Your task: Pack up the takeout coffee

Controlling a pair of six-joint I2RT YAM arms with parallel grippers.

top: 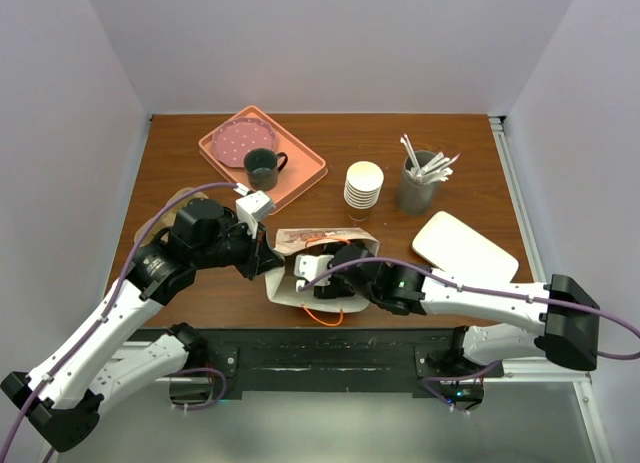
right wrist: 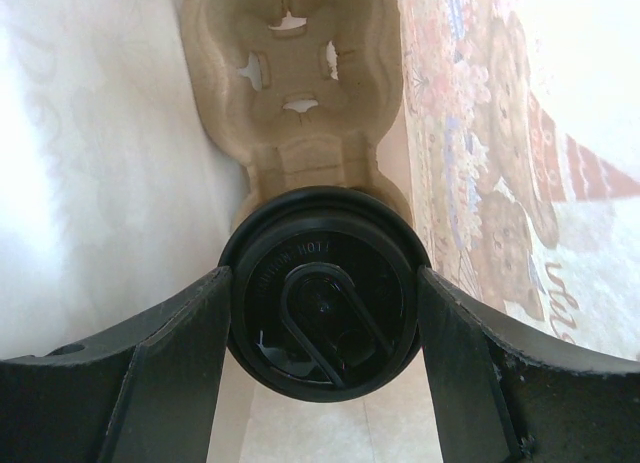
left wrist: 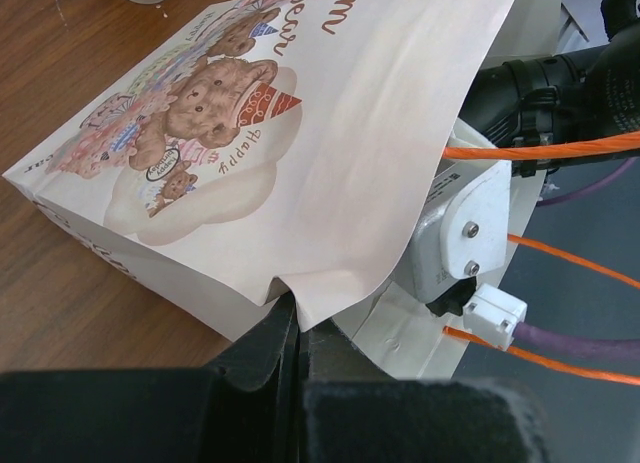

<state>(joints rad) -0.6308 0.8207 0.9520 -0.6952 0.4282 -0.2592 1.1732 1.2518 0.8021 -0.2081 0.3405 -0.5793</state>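
Brown wood table [top: 340, 133], white booth walls around it. From overhead I can't see the takeout coffee at all. It's inside the paper bag [top: 290, 288], which stands upright near the front edge with its mouth facing up. The right gripper [top: 322, 279] is pushed into that mouth, so its fingertips are hidden in that view.

The right wrist view is the only one showing the takeout coffee [right wrist: 320, 303], and only its round black sip lid shows, end-on. The cup body behind the lid is hidden. The right gripper [right wrist: 322, 283] has a finger [right wrist: 180, 363] on each side of the lid, jaws spread wide and pressed against the rim, so I read it as gripped. Just beyond the lid is a pulp cup carrier [right wrist: 290, 63] with its far end cut off at the top of the frame. I can't tell if the cup sits in one of its wells. The bag's white inner wall is on the left and its print shows through on the right.

The left gripper [left wrist: 297, 323] is fully closed, pinching the bag's rim at a crease. The bear-print side of the bag [left wrist: 330, 133] faces the back of the table. Overhead, the left gripper [top: 262, 258] is at the bag's left edge.

The bag's orange cord handle [top: 335, 313] pokes out at the front.

At the back are a pink tray [top: 300, 173] with a dark green mug [top: 262, 166], a stack of white paper cups [top: 364, 188] and a grey holder [top: 415, 188] of white sticks. A tan thing [top: 183, 196] is half under the left arm and I can't make it out.
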